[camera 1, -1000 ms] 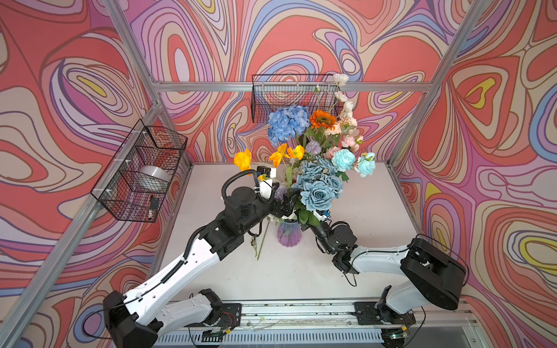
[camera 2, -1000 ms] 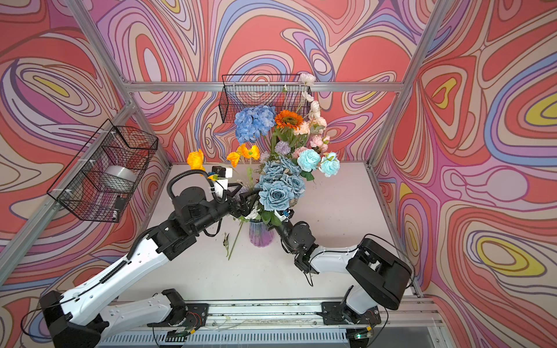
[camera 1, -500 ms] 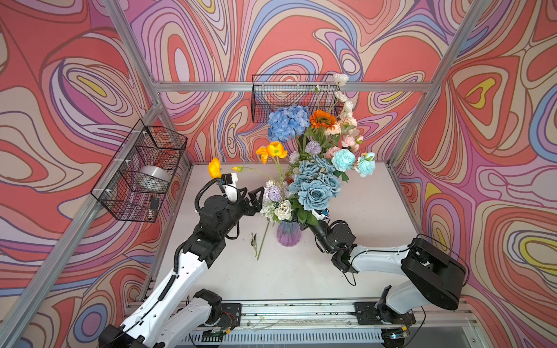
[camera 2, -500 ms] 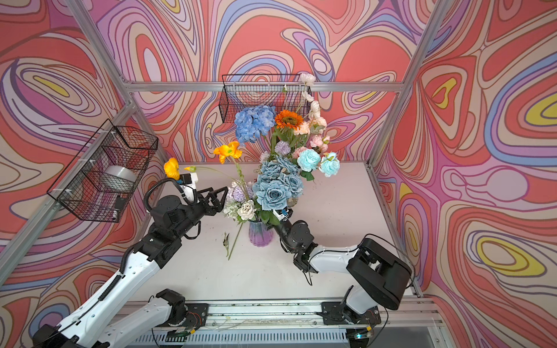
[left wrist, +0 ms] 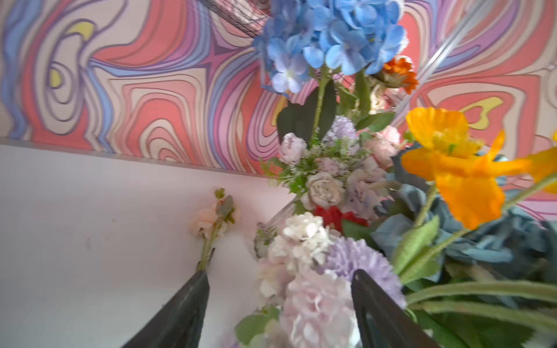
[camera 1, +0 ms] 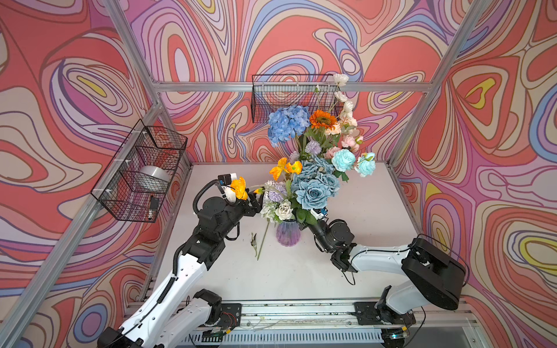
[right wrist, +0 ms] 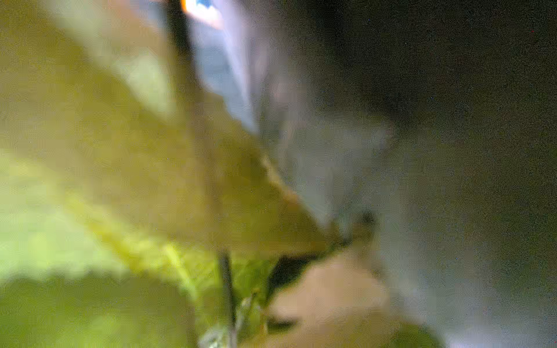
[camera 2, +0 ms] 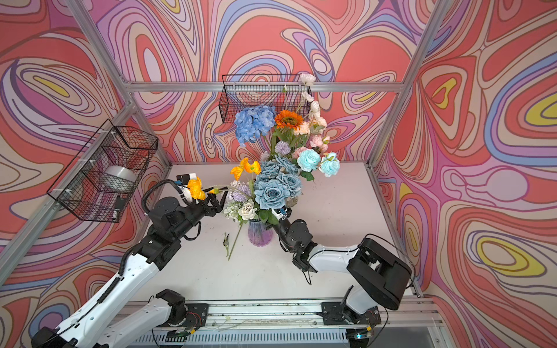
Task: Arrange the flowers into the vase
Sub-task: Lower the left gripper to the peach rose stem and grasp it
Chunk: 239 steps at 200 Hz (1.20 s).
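In both top views your ruffled flowers (camera 1: 313,186) (camera 2: 275,192) stand bunched in the ribbed, translucent purple vase (camera 1: 287,233) (camera 2: 259,235) on the matte white surface (camera 1: 361,241); the left jaws have drawn back from the stems. Left wrist view: those jaws stand spread, pinching nothing, with a fluffy lilac pompom (left wrist: 358,262) just beside one. Right wrist view: blurred serrated leaves (right wrist: 150,180) hide the right jaws, so you cannot tell their state.

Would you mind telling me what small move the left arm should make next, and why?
Probably keep the left gripper up at the bouquet and close it on the flowers there to adjust them. Its jaws stand open, gripping nothing, by the bouquet, and an orange poppy still leans far out to the side.
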{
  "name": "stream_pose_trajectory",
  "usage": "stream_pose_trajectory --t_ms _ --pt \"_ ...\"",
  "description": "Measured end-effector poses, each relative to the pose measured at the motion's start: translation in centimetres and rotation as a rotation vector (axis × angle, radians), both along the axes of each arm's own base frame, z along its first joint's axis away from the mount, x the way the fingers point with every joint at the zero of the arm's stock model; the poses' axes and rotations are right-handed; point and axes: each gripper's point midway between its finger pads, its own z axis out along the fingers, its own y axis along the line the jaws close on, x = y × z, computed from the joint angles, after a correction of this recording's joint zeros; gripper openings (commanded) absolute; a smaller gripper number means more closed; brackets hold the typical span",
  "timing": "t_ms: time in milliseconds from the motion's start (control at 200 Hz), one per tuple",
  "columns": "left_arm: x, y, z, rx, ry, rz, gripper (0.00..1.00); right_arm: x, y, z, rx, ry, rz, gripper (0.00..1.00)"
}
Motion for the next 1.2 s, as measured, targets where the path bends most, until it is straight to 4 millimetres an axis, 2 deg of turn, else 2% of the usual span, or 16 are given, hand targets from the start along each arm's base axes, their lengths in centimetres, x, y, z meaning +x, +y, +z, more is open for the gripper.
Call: stream_pose_trajectory --t_ms 160,285,416,541,701,861,992,1197 --pt "1.8 3.2 -3.0 0.049 0.066 0.157 0.81 0.0 0.0 0.0 -0.005 -0.004 -0.002 0.49" --pt "3.8 5.5 -7.0 0.075 0.16 0.231 0.8 0.0 0.0 0.0 -0.015 -0.006 -0.004 0.5" --pt "6.1 6.0 -11.3 0.086 0.268 0.206 0.77 -0.1 0.0 -0.1 -0.029 0.002 -0.003 0.49" --pt "8.2 3.5 -15.0 0.099 0.369 0.073 0.72 -0.1 0.0 -0.3 -0.042 0.017 0.0 0.49" --pt "10.1 0.4 -18.2 0.077 0.457 -0.088 0.65 -0.1 0.0 -0.4 -0.051 0.035 0.0 0.49" --pt "11.9 -1.8 -20.2 0.077 0.526 -0.197 0.61 -0.1 -0.1 -0.5 -0.055 0.045 -0.002 0.49" --pt "13.2 -3.7 -21.2 0.148 0.568 -0.255 0.58 0.0 -0.1 -0.5 -0.056 0.051 -0.003 0.49" --pt "12.8 -6.8 -23.4 0.303 0.633 -0.314 0.5 -0.1 -0.1 -0.5 -0.052 0.055 -0.001 0.48"
